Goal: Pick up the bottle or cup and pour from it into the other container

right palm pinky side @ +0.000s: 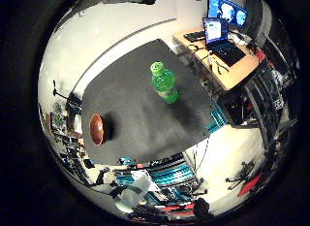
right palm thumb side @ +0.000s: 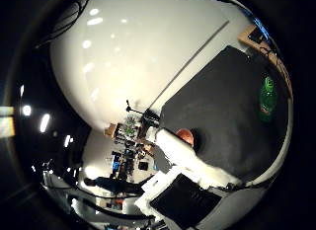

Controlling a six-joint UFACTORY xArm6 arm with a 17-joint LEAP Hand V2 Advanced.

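A green plastic bottle [right palm pinky side: 164, 82] with a green cap stands upright on a dark grey table [right palm pinky side: 136, 105]. A brown bowl [right palm pinky side: 97, 128] stands on the same table, away from the bottle, near an edge. In the right thumb side palm view the bottle [right palm thumb side: 267, 97] and the bowl [right palm thumb side: 187, 139] look small and far off. Part of my hand [right palm thumb side: 193, 169] shows there as a white finger reaching across beside the bowl, straight and relaxed. The hand is high above the table, away from both things.
A wooden desk [right palm pinky side: 225, 66] with a laptop and monitors [right palm pinky side: 226, 10] stands beyond the table. Teal-framed equipment [right palm pinky side: 165, 173] and stands crowd the floor by the table's bowl end. A pale floor [right palm thumb side: 128, 62] surrounds the table.
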